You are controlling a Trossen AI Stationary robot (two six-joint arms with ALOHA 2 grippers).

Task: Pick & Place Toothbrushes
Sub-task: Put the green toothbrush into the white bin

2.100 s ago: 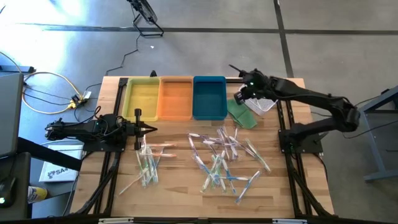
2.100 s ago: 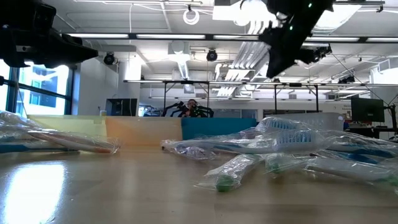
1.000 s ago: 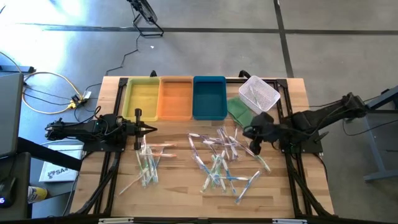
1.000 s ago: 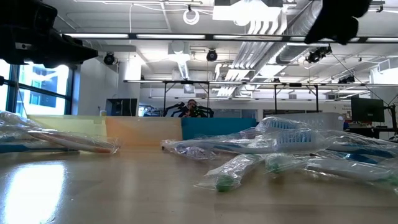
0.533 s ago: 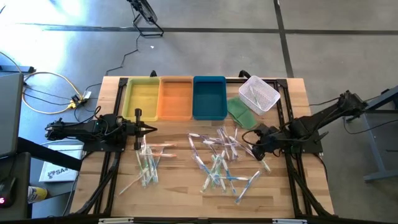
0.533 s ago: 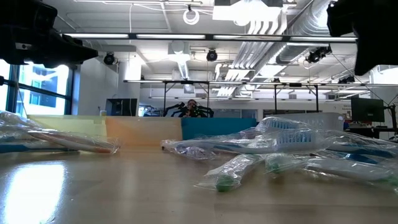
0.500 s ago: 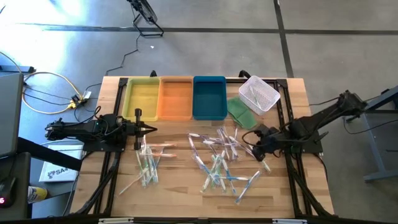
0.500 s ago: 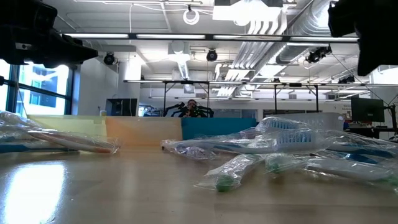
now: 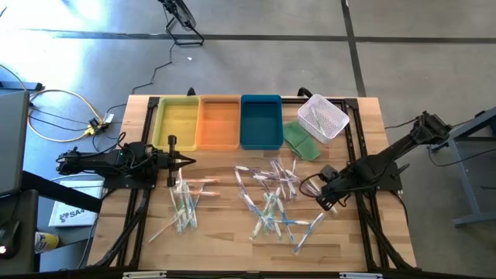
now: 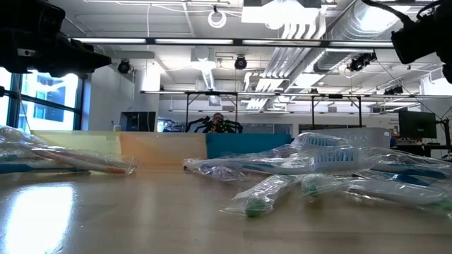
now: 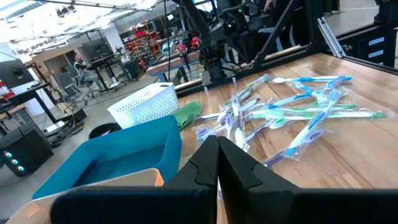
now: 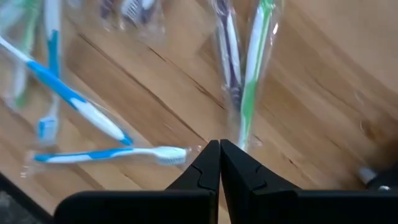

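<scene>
The toothbrushes (image 9: pixel 275 198) are lying loose in clear wrappers on the wooden bench (image 9: pixel 225 225), gathered in two groups: a large tangled heap right of centre, with white, green, blue and pinkish handles crossing one another, and a smaller bunch (image 9: pixel 184 203) lying toward the left side. None of them is sitting in a tray.

The right claw (image 9: pixel 326 203) is hanging just over the right edge of the large heap, its fingers pressed together and pinching nothing. In the right wrist view the closed fingertips (image 12: pixel 219 163) are pointing down at a green-handled toothbrush (image 12: pixel 254 74) and a purple one lying beside it, with blue-handled ones (image 12: pixel 93 121) off to one side.

The left claw (image 9: pixel 188 160) is resting at the left side of the bench, just above the smaller bunch, its fingers also pressed together and empty.

Along the far edge of the bench three trays are standing side by side, touching: a yellow tray (image 9: pixel 177 122), an orange tray (image 9: pixel 219 122) and a blue tray (image 9: pixel 261 122). To the right of the blue tray a green cloth (image 9: pixel 299 140) is lying, and a white mesh basket (image 9: pixel 322 116) is sitting at the far right corner, overlapping the cloth's edge.
</scene>
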